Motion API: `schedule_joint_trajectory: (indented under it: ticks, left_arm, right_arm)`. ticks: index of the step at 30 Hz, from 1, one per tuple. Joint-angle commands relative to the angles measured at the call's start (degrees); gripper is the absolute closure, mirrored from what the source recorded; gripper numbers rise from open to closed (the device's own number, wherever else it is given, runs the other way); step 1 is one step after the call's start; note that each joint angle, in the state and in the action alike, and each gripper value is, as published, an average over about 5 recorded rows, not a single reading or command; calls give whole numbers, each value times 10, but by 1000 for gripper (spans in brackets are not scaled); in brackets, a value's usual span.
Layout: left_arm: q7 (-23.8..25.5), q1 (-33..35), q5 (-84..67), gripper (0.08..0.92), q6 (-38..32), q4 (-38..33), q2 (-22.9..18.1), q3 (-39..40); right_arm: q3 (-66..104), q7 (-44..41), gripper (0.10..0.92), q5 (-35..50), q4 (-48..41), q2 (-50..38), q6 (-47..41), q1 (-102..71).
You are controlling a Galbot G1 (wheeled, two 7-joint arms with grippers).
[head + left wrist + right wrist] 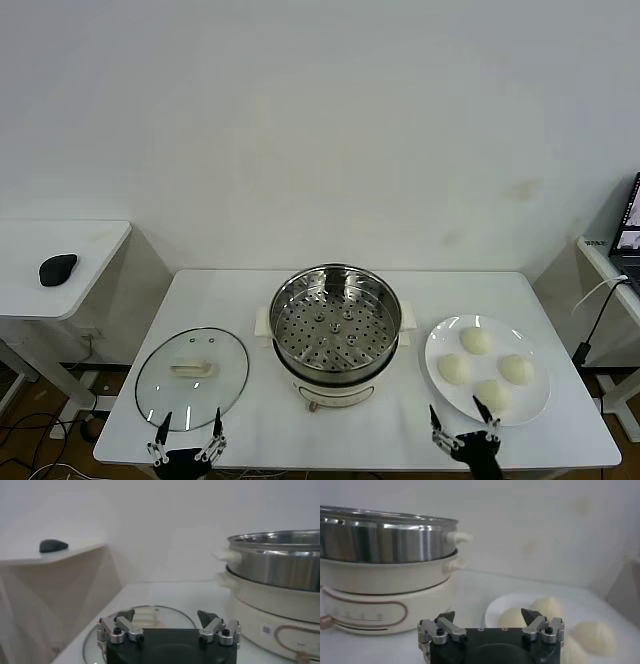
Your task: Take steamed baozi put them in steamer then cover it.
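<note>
While both arms wait at the near edge of the white table (300, 445), nothing is held in either of them. Taking the steamer (336, 330) as the landmark, the left gripper (187, 437) is nearer than it and to its left, with the fingers spread apart and empty, just over the near rim of the cover (192, 376). The right gripper (465, 423) is nearer than the steamer and to its right, its fingers also spread wide and empty, at the near edge of the white plate (438, 340).

The cover lies flat on the table to the left of the steamer, with the cream handle upward, close to the pot but not touching it. The plate is to the right of the steamer, and the four steamed baozi (475, 341) lie on it, near to each other. The steamer itself stands in the middle of the table, open, and its perforated tray is bare.

Farther to the left of the steamer, on a separate side table (60, 290), rests a dark computer mouse (57, 269).
</note>
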Motion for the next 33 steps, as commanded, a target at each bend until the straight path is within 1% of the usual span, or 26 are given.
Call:
schedule_joint_trajectory:
  ticks: [1, 5, 10, 13, 17, 21, 24, 29, 33]
  left_arm:
    - [-8, -16, 56, 177, 30, -2, 11, -13]
    - [-9, -24, 69, 177, 30, -3, 13, -15]
    - [-11, -33, 71, 177, 30, -2, 12, -18]
    - [-11, -39, 71, 177, 30, -2, 11, -20]
    - [-14, -47, 71, 177, 33, 0, 9, -23]
    - [-16, -51, 72, 177, 35, 1, 9, -24]
    - [-16, -55, 72, 177, 35, 2, 9, -24]
    - [-16, -61, 72, 177, 36, 4, 10, -29]
    - [-16, -62, 70, 177, 38, 1, 13, -37]
  right_arm:
    - [88, -56, 203, -135, -2, -102, -51, 45]
    - [108, -128, 203, -168, -31, -177, -65, 84]
    - [92, -231, 203, -184, -77, -286, -85, 158]
    - [50, -281, 203, -190, -116, -343, -88, 221]
    - [-67, -353, 203, -182, -186, -404, -96, 343]
    - [-197, -428, 203, -162, -241, -436, -105, 468]
    - [-331, -482, 203, -150, -296, -447, -84, 594]
    - [-551, -534, 203, -144, -378, -432, -43, 793]
    - [-648, -573, 203, -138, -404, -420, -32, 867]
